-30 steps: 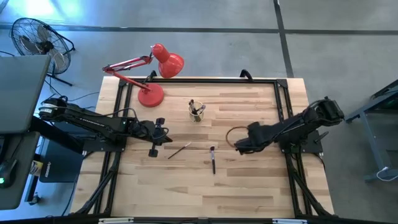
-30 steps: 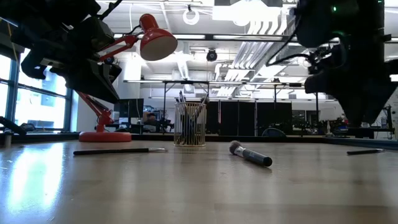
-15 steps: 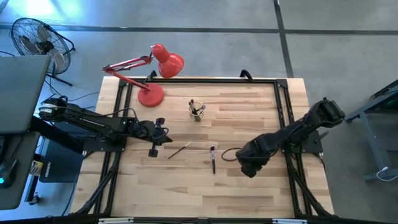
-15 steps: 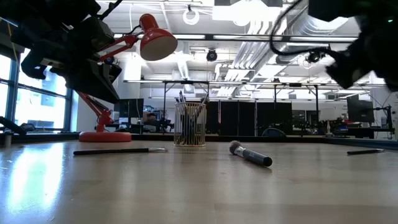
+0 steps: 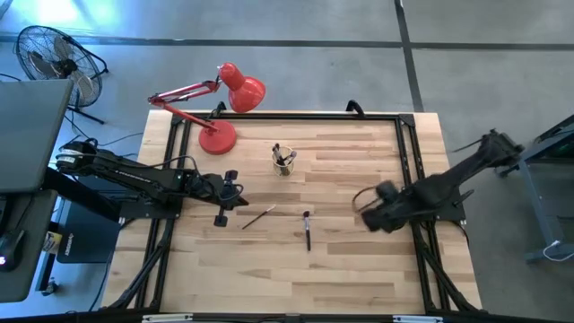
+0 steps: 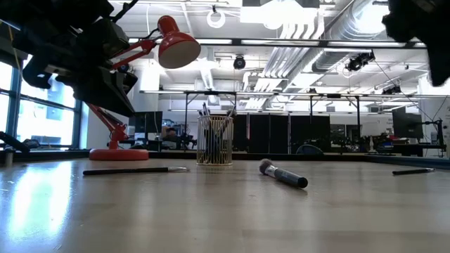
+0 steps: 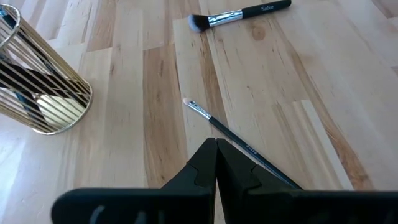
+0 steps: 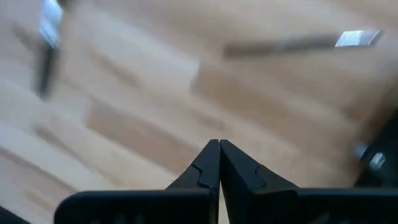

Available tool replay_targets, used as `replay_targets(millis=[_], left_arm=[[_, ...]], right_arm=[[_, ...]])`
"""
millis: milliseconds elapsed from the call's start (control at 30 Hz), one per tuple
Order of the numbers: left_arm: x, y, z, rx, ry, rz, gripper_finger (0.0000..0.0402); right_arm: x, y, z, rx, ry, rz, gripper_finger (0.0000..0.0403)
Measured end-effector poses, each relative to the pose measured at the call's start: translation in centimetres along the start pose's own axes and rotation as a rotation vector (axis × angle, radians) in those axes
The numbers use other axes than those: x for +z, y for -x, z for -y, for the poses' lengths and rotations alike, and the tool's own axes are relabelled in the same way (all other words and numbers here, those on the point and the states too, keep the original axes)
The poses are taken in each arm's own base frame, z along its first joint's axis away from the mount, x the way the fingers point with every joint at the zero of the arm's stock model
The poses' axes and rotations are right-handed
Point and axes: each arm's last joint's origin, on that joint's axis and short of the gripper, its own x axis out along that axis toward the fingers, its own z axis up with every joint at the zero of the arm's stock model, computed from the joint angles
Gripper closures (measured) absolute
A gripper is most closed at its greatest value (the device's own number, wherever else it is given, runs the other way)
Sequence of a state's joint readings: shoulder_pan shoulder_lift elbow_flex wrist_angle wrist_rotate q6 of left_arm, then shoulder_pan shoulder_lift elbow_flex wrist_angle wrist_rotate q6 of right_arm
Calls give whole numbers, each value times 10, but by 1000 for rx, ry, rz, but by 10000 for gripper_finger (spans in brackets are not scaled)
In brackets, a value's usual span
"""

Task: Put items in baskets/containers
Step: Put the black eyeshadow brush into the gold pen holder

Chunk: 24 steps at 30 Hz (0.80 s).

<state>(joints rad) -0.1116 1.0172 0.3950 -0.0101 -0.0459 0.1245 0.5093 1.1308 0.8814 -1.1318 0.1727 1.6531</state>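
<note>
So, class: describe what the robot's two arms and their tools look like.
Both arms are matte black and jointed, with thin black cables along them. The left tool and right tool each end in two angular black fingers tapering to a point. No markings show.

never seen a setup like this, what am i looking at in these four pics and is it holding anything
Two dark robot arms work at a wooden table. One picture looks straight down, one looks level across the tabletop, and two come from cameras on the wrists. The left gripper and right gripper are both shut and hold nothing. On the table stand a red desk lamp and a wire cup with brushes in it. A thin brush and a thick makeup brush lie loose on the wood.
</note>
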Motion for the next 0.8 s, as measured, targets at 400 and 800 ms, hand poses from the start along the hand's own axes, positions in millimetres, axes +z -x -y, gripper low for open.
replay_targets(millis=[400,800], left_arm=[[3,0,0,1,2,31,401],[12,1,-2,14,4,126,401]], right_arm=[[48,43,47,101,-70,517,402],[85,-24,66,40,-241,351,402]])
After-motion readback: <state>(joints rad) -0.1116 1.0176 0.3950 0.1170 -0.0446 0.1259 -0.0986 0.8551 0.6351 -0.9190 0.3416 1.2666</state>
